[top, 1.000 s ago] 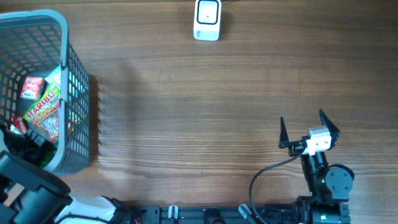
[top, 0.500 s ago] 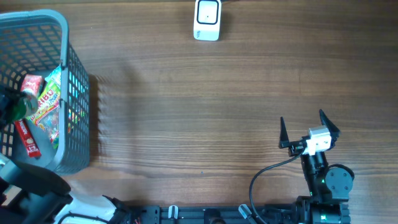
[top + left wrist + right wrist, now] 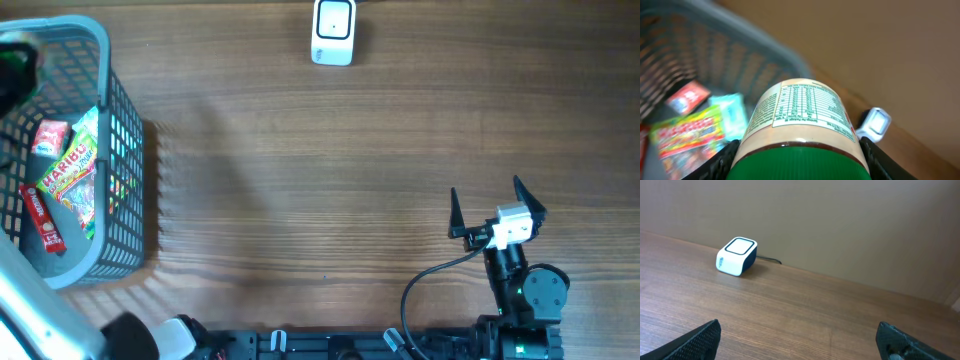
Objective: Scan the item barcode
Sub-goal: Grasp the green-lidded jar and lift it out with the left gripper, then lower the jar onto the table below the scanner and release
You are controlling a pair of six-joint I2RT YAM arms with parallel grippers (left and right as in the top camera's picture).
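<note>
The left fingers point(image 3: 876, 157), pinching a green-capped jar point(image 3: 802, 115), have risen above the basket point(image 3: 125, 150) at the left edge of the desk point(image 3: 300, 180); the scanner point(image 3: 333, 32) at the far edge comes next; the right fingers point(image 3: 697, 341) stand spread

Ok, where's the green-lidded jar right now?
The green-lidded jar sits between the left gripper fingers, held above the basket at the left of the overhead view. In the left wrist view, the white scanner lies beyond it, to the right.
</note>
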